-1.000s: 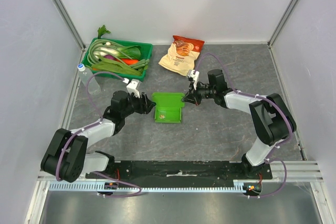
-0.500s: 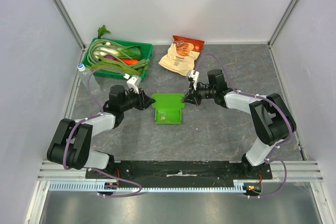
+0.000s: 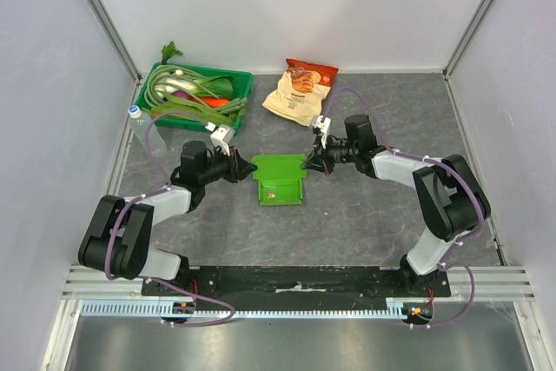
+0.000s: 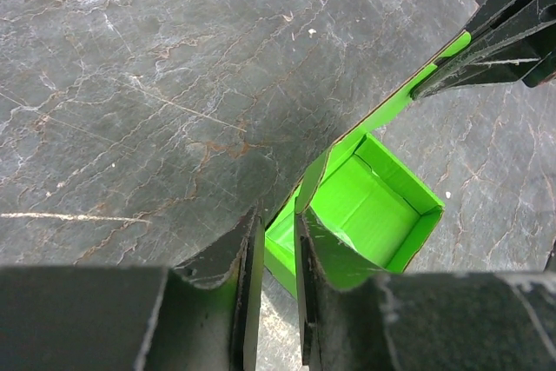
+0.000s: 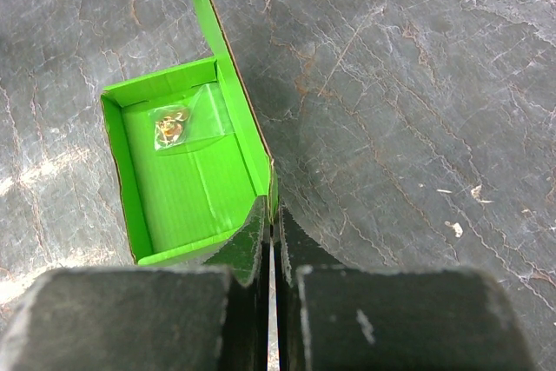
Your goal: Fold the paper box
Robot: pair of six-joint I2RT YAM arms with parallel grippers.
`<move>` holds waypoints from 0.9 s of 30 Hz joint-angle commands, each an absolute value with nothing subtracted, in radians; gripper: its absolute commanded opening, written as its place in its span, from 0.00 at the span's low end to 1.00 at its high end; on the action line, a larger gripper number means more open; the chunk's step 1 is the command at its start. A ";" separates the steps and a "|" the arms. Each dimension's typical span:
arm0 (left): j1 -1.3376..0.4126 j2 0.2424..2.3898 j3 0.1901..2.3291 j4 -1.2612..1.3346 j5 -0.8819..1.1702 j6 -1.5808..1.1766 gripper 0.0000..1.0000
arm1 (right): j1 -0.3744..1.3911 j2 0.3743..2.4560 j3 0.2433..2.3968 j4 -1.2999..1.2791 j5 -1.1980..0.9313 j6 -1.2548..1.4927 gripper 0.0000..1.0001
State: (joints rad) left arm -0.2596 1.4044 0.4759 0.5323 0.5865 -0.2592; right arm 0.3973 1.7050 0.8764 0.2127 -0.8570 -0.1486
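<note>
Grey, veined tabletop (image 3: 365, 223) spreads between white walls. The paper box (image 3: 278, 187) lies right between the tips of the two arms, with its open body toward their bases. Its long back flap (image 5: 228, 84) stands upright, stretched from one tool to the other.

The right gripper (image 3: 309, 162) is clamped flat on the flap end nearest it, fingers pressed together with only the thin card between them. That grip looks meant to anchor the flap and hold it straight.

The left gripper (image 3: 246, 168) faces it from the flap's far end. Its jaws are drawn narrow around that corner, and a sliver of green shows in the gap. Whether the pads already pinch the card I cannot tell.

Holding both ends would let the pair swing the flap over the open body along its crease. Inside the box, just ahead of the left fingers, sits a small clear packet (image 5: 178, 123), so the fold probably needs to come down without crushing it.
</note>
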 commanded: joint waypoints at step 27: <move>-0.710 1.357 0.518 0.707 -0.430 -0.236 0.02 | 0.745 1.528 0.799 0.413 0.438 0.258 0.00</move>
